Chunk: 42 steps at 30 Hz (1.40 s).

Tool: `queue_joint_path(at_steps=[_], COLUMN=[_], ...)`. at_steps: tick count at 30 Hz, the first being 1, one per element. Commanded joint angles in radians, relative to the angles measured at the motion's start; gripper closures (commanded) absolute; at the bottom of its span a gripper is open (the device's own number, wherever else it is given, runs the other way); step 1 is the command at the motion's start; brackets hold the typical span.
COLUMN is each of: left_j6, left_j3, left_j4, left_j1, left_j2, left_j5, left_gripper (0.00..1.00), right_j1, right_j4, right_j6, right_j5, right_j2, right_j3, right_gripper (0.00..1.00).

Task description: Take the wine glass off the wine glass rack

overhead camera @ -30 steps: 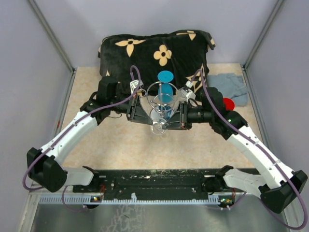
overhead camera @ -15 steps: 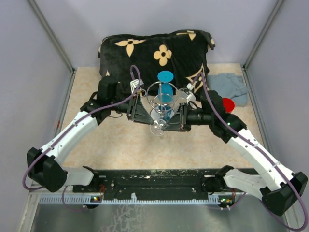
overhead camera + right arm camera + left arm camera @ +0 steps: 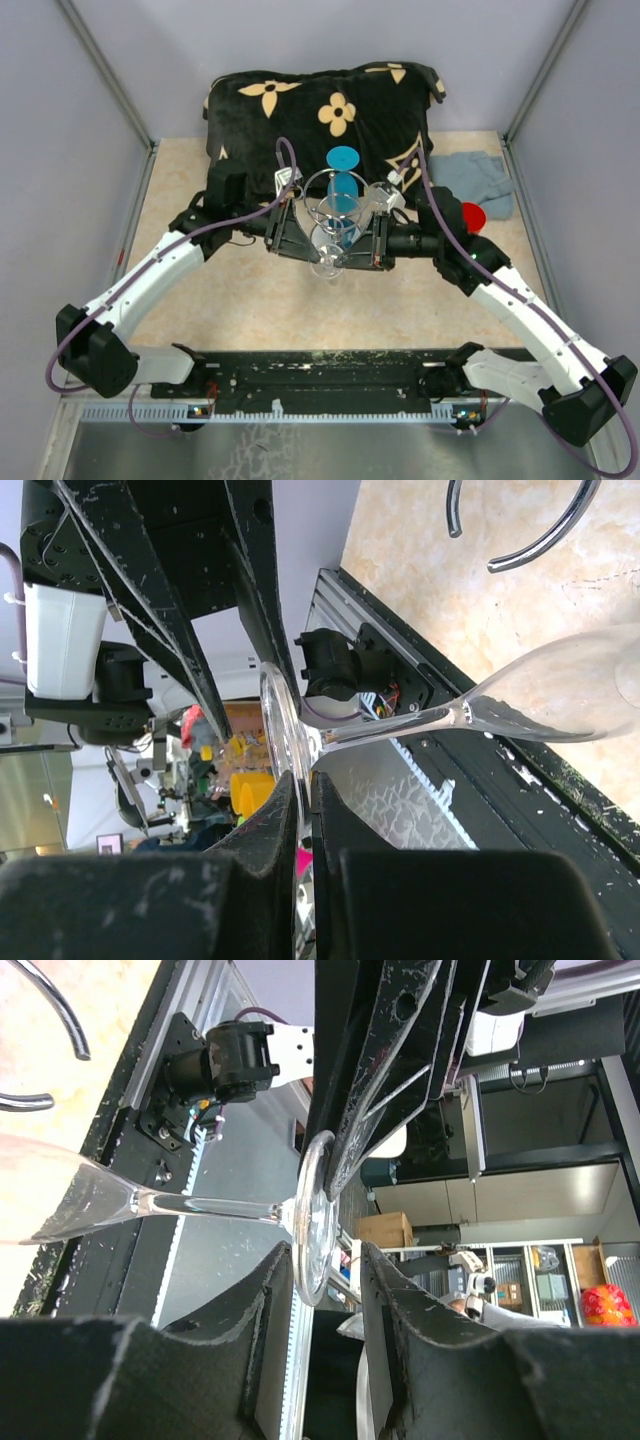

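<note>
The wine glass (image 3: 200, 1205) hangs upside down in the air above the worktop (image 3: 230, 300). It is on the near side of the wine glass rack (image 3: 340, 205), with its foot up and its bowl down towards the worktop. I cannot tell whether the bowl is touching the wires.

I judge the glass to be light, rigid, slick and brittle, and weakest at the thin stem. The flat foot is the safer place to hold it, with modest squeeze and no twisting.

My right pincer (image 3: 298, 810) is clamped across the rim of the foot, a finger pressed flat on each face. My left pincer (image 3: 322, 1252) is parted a little wider than the foot's thickness. It straddles the same disc with a clear gap on one side, so it carries nothing.
</note>
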State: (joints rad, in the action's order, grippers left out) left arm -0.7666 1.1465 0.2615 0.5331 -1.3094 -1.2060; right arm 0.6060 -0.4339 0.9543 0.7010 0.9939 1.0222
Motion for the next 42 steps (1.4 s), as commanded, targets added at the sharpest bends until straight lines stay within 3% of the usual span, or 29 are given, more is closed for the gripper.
queue_joint_path(at_steps=[1,4,10,14,18,21,28,33,42], left_j6=[0.01,0.015,0.019,0.031,0.04,0.05,0.02,-0.067,-0.055], left_j3=[0.009,0.01,0.01,0.012,0.026,0.039,0.038,0.022,0.146], left_j4=[-0.017,-0.015,-0.015,-0.02,-0.025,-0.027,-0.089,-0.256,-0.356], left_j1=[0.018,0.026,0.03,0.03,0.03,0.03,0.042,0.066,0.148], left_j2=[0.0,-0.003,-0.007,-0.004,0.001,0.005,0.011,0.009,-0.021], left_j5=[-0.033,-0.036,-0.036,-0.05,-0.056,-0.071,-0.123,-0.188,-0.207], left_gripper=[0.62,0.66,1.0,1.0,1.0,1.0,1.0,1.0,1.0], right_j1=[0.01,0.009,0.01,0.009,0.009,0.009,0.009,0.008,0.009], right_j4=[0.076,0.073,0.065,0.044,0.008,-0.008,-0.147,-0.253,-0.342], right_j6=[0.005,0.006,0.005,0.001,-0.008,0.011,-0.002,-0.028,-0.016], right_j5=[-0.001,-0.001,-0.008,-0.02,-0.064,-0.08,-0.157,-0.259,-0.41], right_j2=[-0.019,-0.018,-0.024,-0.035,-0.073,-0.104,-0.14,-0.137,-0.154], right_j3=[0.031,0.034,0.033,0.041,0.067,0.084,0.185,0.236,0.28], right_gripper=[1.0,1.0,1.0,0.98,0.67,0.57,0.54,0.54,0.53])
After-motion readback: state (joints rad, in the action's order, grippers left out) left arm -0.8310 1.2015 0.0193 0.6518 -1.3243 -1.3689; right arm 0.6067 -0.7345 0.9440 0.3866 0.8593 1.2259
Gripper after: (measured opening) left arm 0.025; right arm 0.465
